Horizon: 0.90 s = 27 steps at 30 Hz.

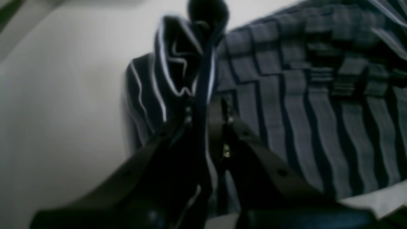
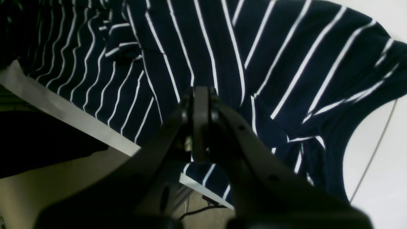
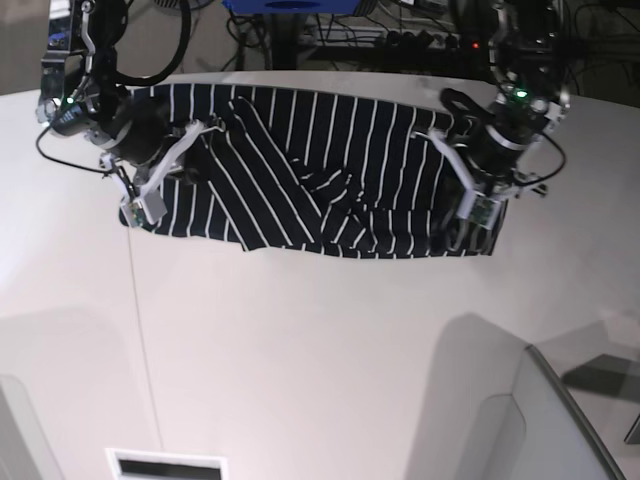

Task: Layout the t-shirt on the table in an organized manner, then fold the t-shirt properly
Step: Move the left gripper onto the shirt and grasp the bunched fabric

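The dark navy t-shirt point(image 3: 320, 180) with thin white stripes lies spread and wrinkled along the far side of the white table point(image 3: 320, 350). My left gripper point(image 3: 478, 222) is at the shirt's right end in the base view. In the left wrist view it point(image 1: 206, 101) is shut on a bunched fold of the shirt point(image 1: 178, 63). My right gripper point(image 3: 135, 208) is at the shirt's left end. In the right wrist view it point(image 2: 200, 90) is shut with its tips in the fabric point(image 2: 279, 63), and the stripes converge there.
The shirt lies close to the table's far edge point(image 2: 63, 108). A thin seam line point(image 3: 140, 330) runs down the table's left part. A grey panel point(image 3: 540, 420) stands at the front right. Cables and equipment point(image 3: 400, 40) sit behind the table.
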Tool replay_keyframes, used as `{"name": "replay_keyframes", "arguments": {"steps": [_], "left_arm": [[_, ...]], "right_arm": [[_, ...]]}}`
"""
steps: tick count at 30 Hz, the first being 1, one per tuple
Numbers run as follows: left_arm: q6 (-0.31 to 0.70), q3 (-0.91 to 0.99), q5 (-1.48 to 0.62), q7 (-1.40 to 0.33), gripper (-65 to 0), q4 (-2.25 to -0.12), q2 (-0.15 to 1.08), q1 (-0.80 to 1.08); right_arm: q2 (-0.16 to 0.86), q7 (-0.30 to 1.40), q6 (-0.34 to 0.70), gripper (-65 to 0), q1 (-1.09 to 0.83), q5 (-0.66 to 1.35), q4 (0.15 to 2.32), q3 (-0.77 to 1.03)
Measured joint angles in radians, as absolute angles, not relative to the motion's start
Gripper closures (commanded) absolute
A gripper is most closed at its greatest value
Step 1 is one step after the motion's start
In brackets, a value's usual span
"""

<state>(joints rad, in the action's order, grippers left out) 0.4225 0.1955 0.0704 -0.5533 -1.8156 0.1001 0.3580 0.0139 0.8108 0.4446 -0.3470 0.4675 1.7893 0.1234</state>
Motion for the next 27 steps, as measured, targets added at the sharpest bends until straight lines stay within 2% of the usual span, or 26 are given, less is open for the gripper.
{"name": "replay_keyframes", "arguments": {"steps": [12, 27], "left_arm": [[0.421, 0.078, 0.154, -0.551, 0.0, -1.664, 0.036, 0.279], [0.414, 0.067, 0.158, -0.551, 0.0, -1.654, 0.012, 0.252]], "right_arm": [[0.017, 0.812, 0.445, -0.8, -0.36, 0.469, 1.789, 0.177], [0.014, 0.812, 0.445, -0.8, -0.36, 0.471, 1.789, 0.173]]}}
